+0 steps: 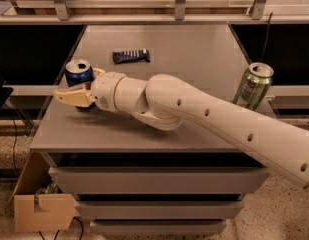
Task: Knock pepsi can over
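Note:
The pepsi can (77, 72) is blue with a silver top and stands upright near the table's left edge. My gripper (83, 85) is at the can, at the end of the white arm that reaches in from the right. One tan finger (71, 96) lies in front of the can and the other finger (98, 73) shows just to its right, so the can's lower part is hidden between them. The fingers stand apart, open around the can.
A green and silver can (253, 86) stands at the table's right edge. A dark blue packet (131, 56) lies at the back middle of the grey table (194, 49). A cardboard box (39, 204) sits on the floor at the lower left.

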You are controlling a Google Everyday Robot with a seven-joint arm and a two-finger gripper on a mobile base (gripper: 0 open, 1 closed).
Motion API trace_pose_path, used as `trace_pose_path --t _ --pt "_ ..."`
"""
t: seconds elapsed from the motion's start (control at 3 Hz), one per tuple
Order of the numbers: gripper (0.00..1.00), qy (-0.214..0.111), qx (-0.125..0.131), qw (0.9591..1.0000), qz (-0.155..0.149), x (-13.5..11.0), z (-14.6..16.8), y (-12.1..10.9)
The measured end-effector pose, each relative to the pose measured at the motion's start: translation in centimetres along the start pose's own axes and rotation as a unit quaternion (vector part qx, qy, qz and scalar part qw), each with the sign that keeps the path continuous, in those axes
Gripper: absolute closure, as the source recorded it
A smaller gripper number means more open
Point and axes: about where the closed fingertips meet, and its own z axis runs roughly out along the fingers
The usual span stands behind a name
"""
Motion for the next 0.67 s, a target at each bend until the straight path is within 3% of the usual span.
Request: trace_pose_path --t 0.33,0.67 --pt "0.87 0.0 0.0 1.0 0.0 0.0 0.0 0.0" --pt "1.0 0.008 0.001 0.9996 -0.028 -0.7 -2.1 -1.3"
